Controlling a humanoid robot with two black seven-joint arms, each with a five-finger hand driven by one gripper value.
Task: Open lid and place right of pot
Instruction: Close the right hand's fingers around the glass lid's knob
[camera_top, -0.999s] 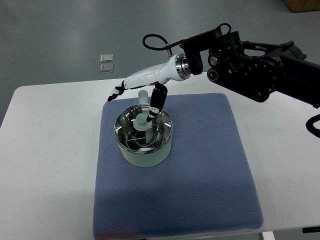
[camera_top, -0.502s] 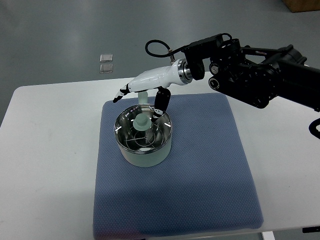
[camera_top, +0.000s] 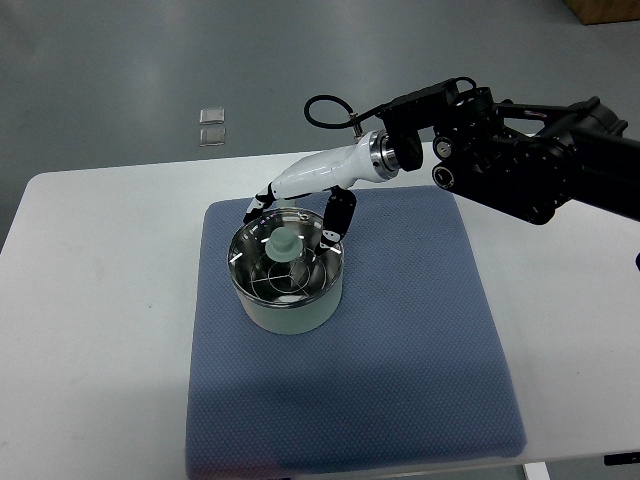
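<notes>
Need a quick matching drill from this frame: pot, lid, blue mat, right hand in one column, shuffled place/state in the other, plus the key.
Things:
1. pot
2. lid
3. blue mat
4. right hand

Places or states:
A. lies flat on the white table, under the pot
B. hovers over the pot's far rim, fingers spread, holding nothing
C. sits closed on the pot, pale green knob up
D. stands on the mat's far left part

Pairs: 1-D, 2-C, 3-A, 4-B
</notes>
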